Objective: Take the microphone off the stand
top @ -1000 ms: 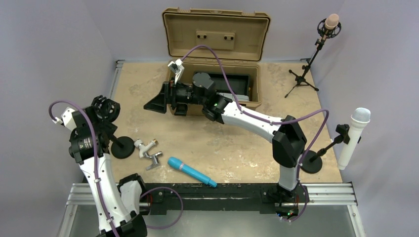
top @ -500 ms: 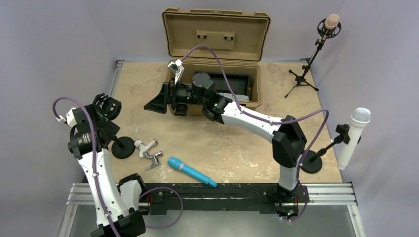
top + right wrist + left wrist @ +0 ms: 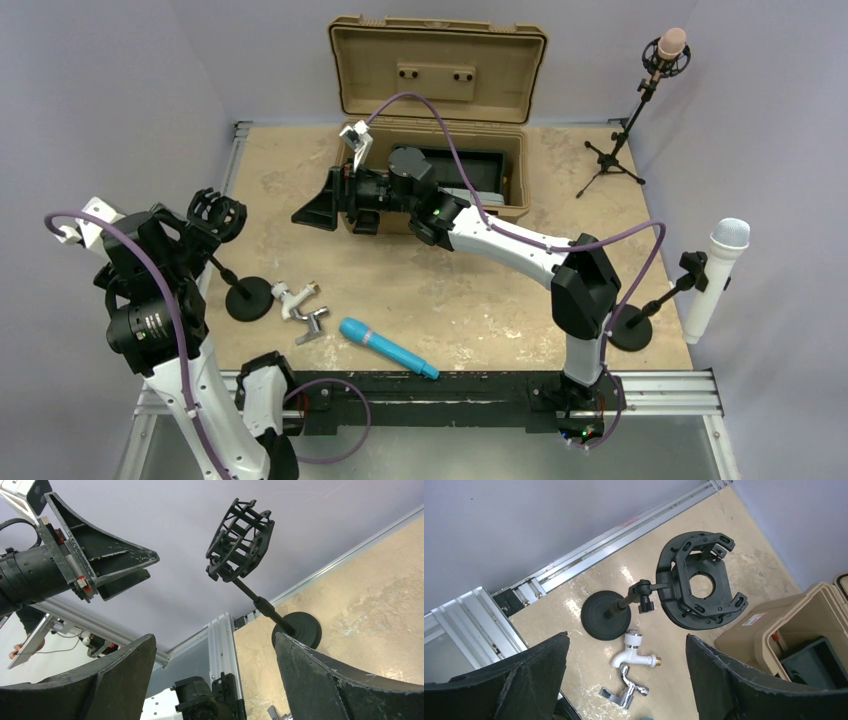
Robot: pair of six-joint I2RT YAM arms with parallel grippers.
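Observation:
A teal microphone [image 3: 388,348] lies flat on the table near the front edge. An empty black shock-mount stand [image 3: 215,215] stands at the left on a round base [image 3: 248,298]. It also shows in the left wrist view [image 3: 699,587] and the right wrist view [image 3: 242,537]. My left gripper [image 3: 185,232] is open and empty, raised beside the mount [image 3: 626,636]. My right gripper [image 3: 322,207] is open and empty in front of the case, facing left [image 3: 215,636]. A white microphone [image 3: 718,272] sits in a stand at the right edge. A pink microphone [image 3: 670,45] sits on a tripod at the back right.
A tan case [image 3: 440,110] stands open at the back middle. A white tap [image 3: 293,297] and a chrome tap [image 3: 313,325] lie beside the stand's base. They show in the left wrist view too, the white tap [image 3: 636,652] and the chrome tap [image 3: 626,692].
My left arm has risen and swung back to the left, away from the shock mount. The right arm and the teal microphone have not moved.

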